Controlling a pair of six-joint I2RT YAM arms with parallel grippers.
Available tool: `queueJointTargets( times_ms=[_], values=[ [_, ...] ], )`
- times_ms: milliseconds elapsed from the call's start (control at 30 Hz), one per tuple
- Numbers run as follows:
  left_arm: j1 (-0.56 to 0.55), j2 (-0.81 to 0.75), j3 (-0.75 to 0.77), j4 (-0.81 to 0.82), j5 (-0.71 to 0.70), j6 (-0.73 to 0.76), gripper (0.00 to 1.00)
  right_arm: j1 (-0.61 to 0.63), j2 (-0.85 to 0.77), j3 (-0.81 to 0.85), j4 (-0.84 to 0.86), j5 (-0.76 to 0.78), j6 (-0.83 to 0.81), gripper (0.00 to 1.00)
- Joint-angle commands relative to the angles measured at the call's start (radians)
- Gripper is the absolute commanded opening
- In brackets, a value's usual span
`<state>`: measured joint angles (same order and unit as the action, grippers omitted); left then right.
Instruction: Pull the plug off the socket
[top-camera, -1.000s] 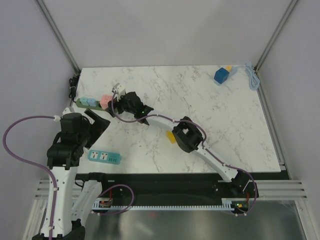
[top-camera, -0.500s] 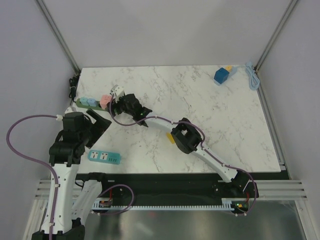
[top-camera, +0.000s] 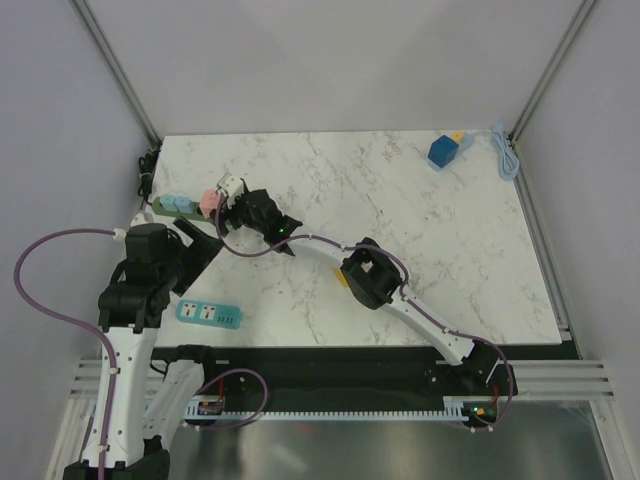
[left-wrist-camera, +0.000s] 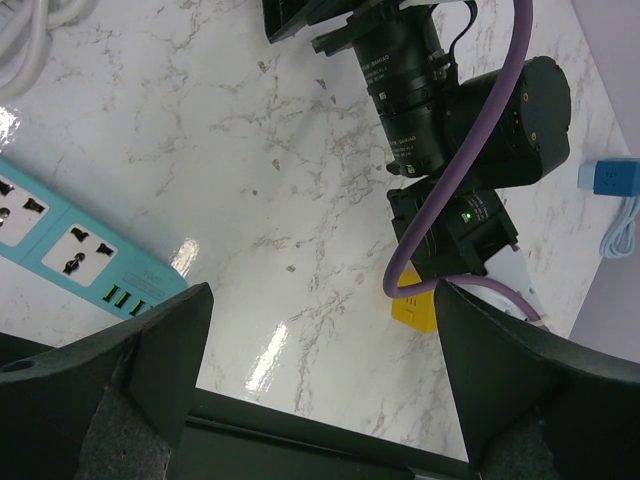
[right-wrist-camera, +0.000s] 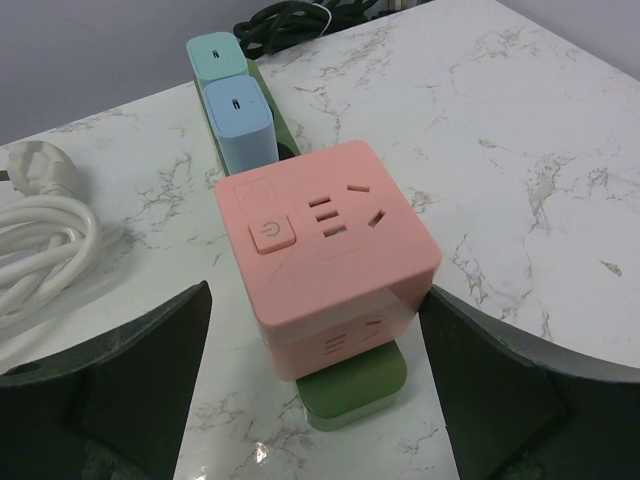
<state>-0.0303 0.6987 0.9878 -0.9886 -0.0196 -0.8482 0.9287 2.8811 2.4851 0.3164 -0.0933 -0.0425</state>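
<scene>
A pink cube plug sits upright on the end of a green socket strip, next to a light-blue plug and a teal plug. My right gripper is open, one finger on each side of the pink cube with a gap on the left side only. From above, that gripper is at the pink plug on the strip near the table's left edge. My left gripper is open and empty, just in front of the strip.
A coiled white cable with its own plug lies left of the strip. A teal power strip lies at the near left edge. A yellow block lies under the right arm. A blue cube and cable sit far right.
The right gripper has moved only slightly at the pink plug, staying open. The left arm shifted only slightly.
</scene>
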Motion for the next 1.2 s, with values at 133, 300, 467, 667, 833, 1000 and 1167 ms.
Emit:
queueJointTargets(
  times_ms=[133,300,467,667,833,1000,1167],
  values=[
    [-0.002,0.009,0.014,0.036,0.015,-0.005,0.98,0.007,0.014,0.052,0.059,-0.022,-0.025,0.81],
    [-0.002,0.015,0.012,0.041,0.015,-0.002,0.98,0.009,-0.016,0.021,0.052,-0.057,-0.033,0.59],
    [-0.002,0.007,0.009,0.042,0.038,-0.003,0.98,0.010,-0.086,-0.066,0.053,-0.092,-0.048,0.30],
    [-0.002,0.001,0.011,0.039,0.043,0.001,0.98,0.009,-0.213,-0.234,0.082,-0.112,-0.027,0.00],
    [-0.002,-0.008,0.012,0.036,0.047,-0.008,0.97,0.009,-0.330,-0.411,0.101,-0.082,-0.014,0.00],
    [-0.002,-0.015,0.014,0.038,0.055,-0.006,0.97,0.009,-0.469,-0.595,0.072,-0.065,0.003,0.00],
    [-0.002,-0.011,-0.003,0.038,0.067,0.003,0.96,0.009,-0.638,-0.811,0.096,-0.063,0.041,0.00]
  ],
)
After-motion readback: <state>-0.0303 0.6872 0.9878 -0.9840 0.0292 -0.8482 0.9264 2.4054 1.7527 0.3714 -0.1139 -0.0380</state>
